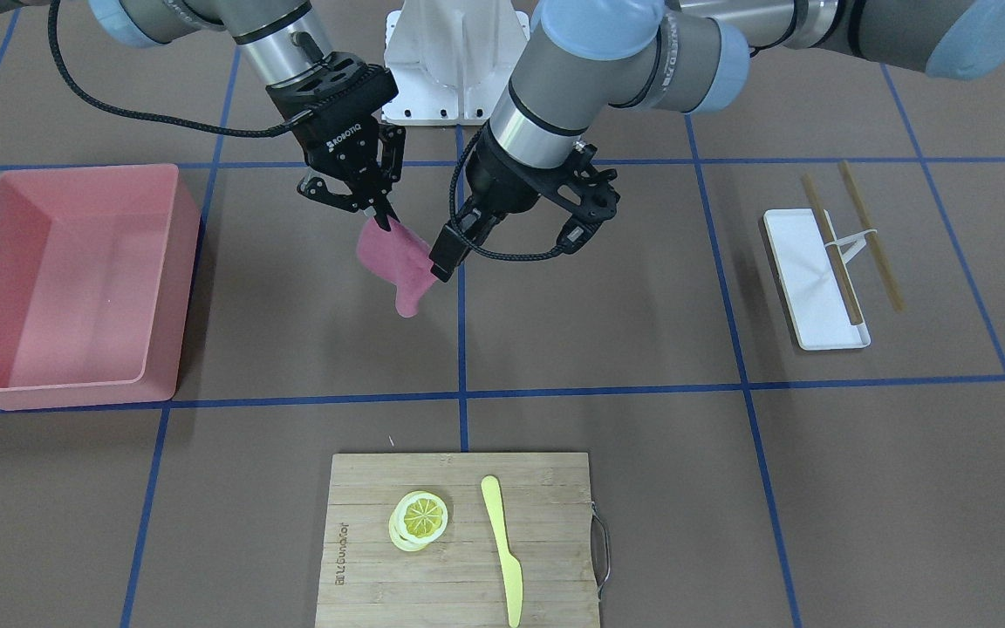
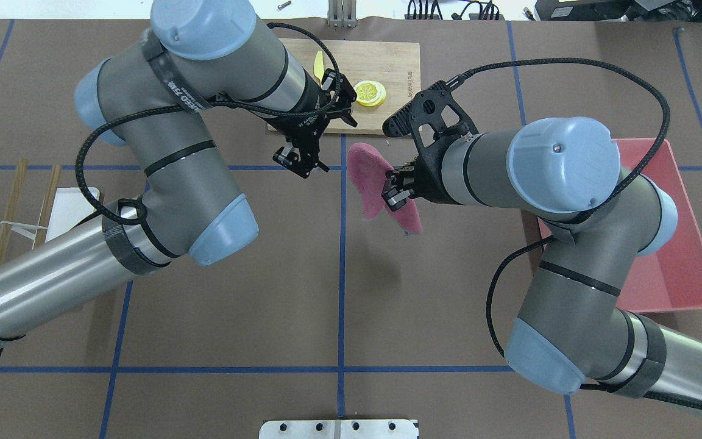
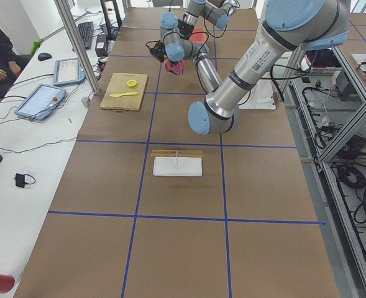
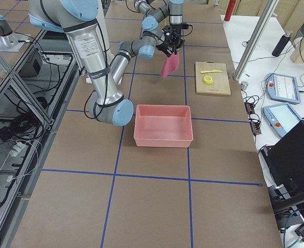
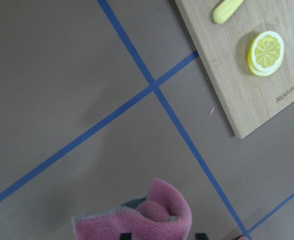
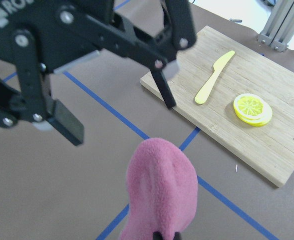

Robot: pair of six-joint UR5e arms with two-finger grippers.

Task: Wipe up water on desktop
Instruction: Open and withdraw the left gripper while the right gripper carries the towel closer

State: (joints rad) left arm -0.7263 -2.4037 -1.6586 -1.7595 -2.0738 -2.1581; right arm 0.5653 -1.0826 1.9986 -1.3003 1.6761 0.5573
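My right gripper [image 1: 378, 214] [image 2: 393, 192] is shut on a pink cloth [image 1: 398, 262] [image 2: 366, 177] and holds it hanging above the brown desktop [image 1: 598, 331] near the middle blue tape line. My left gripper [image 1: 509, 247] [image 2: 320, 141] is open and empty, right beside the cloth, with one finger close to its edge. The cloth also shows at the bottom of the left wrist view [image 5: 137, 222] and of the right wrist view [image 6: 159, 185]. I see no water on the desktop.
A pink bin [image 1: 66, 279] [image 2: 680, 268] stands on my right side. A bamboo cutting board [image 1: 546, 523] with a lemon slice [image 1: 420, 516] and a yellow knife [image 1: 502, 549] lies at the far edge. A white tray [image 1: 816, 288] with chopsticks lies on my left.
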